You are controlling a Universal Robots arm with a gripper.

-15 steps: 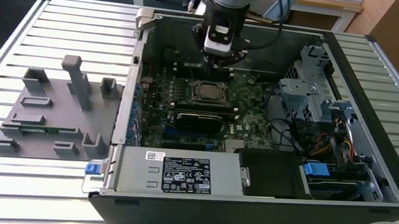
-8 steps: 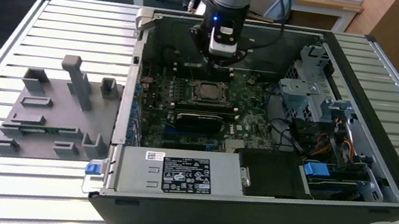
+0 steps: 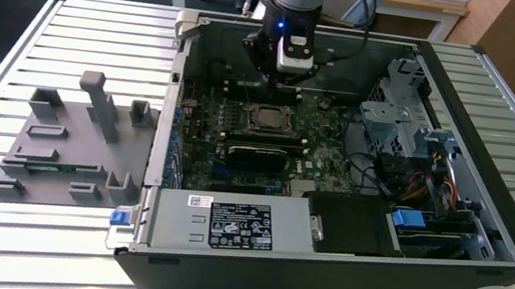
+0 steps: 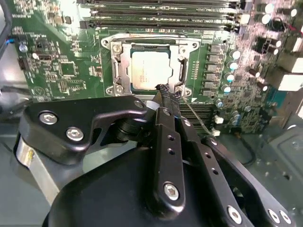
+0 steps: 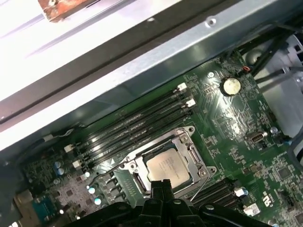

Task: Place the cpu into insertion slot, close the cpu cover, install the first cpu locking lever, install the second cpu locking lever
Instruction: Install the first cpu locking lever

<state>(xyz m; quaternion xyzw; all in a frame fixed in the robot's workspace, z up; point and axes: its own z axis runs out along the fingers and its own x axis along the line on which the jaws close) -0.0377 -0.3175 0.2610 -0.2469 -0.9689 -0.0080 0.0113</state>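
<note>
Slatted metal bench (image 3: pixel 104 20) carrying an open computer case (image 3: pixel 319 280), with the green circuit board (image 4: pixel 61 71) inside it facing up.

The chip (image 4: pixel 150 70) sits in the socket (image 4: pixel 142 46) near the middle of the board, pale metal top upward. The cover (image 4: pixel 124 64), a silvery frame, lies flat around the chip, whose top shows through its square window; both wrist views show it lowered.

A thin wire lever (image 4: pixel 198 118) angles away from one corner of the socket and crosses the board beside the claw. Whether it is latched cannot be told.

The claw (image 4: pixel 165 91) hangs at the socket's edge, its black fingertips clenched together with nothing visible between them. Whether the tips touch the frame cannot be told. In the exterior view the arm stands over the far part of the board, claw pointing down.

Long black memory slots (image 4: pixel 156 14) run in parallel just beside the socket, on the side away from the claw. A round silver coin battery (image 5: pixel 230 85) lies on the board farther off.

Toward the exterior view's right the case holds a grey metal drive cage (image 3: pixel 390 121) and bundled cables (image 3: pixel 432 184). Along its near wall sits a boxed power supply (image 3: pixel 227 223) with a dark label.

At the exterior view's left, apart from the case, a grey moulded holder (image 3: pixel 56 155) with upright posts and pockets rests on the bench.
</note>
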